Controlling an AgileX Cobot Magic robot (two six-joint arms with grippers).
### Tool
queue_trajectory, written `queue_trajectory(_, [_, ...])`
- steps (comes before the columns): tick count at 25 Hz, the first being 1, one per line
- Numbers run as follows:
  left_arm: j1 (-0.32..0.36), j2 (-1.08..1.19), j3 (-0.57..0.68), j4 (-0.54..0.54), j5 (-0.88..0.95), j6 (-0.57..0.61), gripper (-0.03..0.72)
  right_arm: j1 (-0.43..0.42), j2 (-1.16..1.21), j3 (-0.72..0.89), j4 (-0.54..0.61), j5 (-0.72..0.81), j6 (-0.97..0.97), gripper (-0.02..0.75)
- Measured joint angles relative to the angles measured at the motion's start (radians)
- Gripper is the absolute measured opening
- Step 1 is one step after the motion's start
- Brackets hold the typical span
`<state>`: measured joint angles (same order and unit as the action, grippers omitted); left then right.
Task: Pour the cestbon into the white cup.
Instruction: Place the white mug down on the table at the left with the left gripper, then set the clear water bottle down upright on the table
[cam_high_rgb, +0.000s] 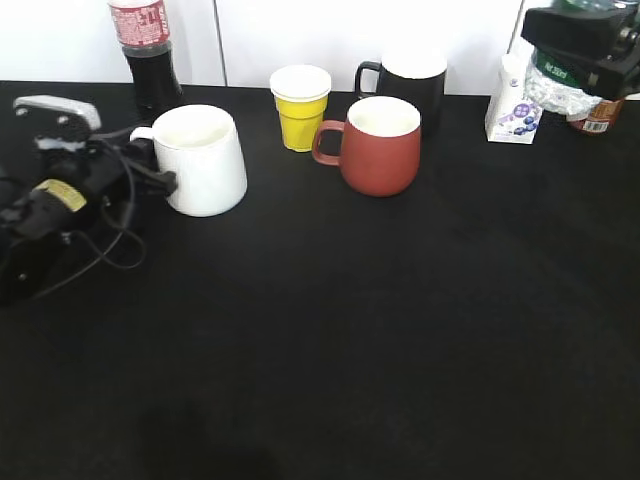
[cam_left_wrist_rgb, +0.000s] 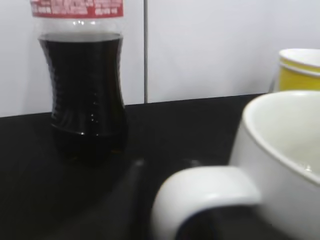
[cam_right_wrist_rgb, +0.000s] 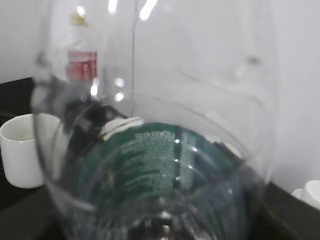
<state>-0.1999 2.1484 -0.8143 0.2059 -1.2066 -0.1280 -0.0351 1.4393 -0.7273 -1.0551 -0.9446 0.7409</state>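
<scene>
The white cup (cam_high_rgb: 205, 160) stands at the left of the black table, handle to the left. My left gripper (cam_high_rgb: 150, 178) is at that handle; in the left wrist view its dark fingers (cam_left_wrist_rgb: 165, 165) straddle the white loop handle (cam_left_wrist_rgb: 205, 192), not closed on it. My right gripper (cam_high_rgb: 585, 45) is raised at the top right, shut on the cestbon (cam_high_rgb: 558, 88), a clear bottle with a green label, well away from the cup. The bottle (cam_right_wrist_rgb: 160, 165) fills the right wrist view and hides the jaws; the white cup (cam_right_wrist_rgb: 20, 155) shows at the far left there.
A cola bottle (cam_high_rgb: 148, 50) stands behind the white cup. A yellow cup (cam_high_rgb: 300, 105), a black mug (cam_high_rgb: 405, 80) and a brown-red mug (cam_high_rgb: 380, 145) stand mid-table. A small carton (cam_high_rgb: 513, 105) and an amber bottle (cam_high_rgb: 600, 118) are at the back right.
</scene>
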Motion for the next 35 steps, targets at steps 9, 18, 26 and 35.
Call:
queue_trajectory(9, [-0.038,-0.408,0.452,0.1,-0.001,-0.004,0.322,0.001,0.077,0.0,0.282,0.186,-0.101,0.479])
queue_trajectory(18, [-0.05,-0.703,0.499,0.177,0.174,-0.008,0.322,0.002,0.571,-0.001,0.517,-0.148,-0.453,0.479])
queue_trajectory(26, [-0.05,-0.703,0.499,0.211,0.195,-0.009,0.322,0.002,0.566,-0.003,0.467,-0.074,-0.427,0.67])
queue_trajectory(35, [-0.05,-0.704,0.499,0.211,0.396,-0.12,0.322,0.002,0.271,0.002,0.112,0.419,-0.091,0.654])
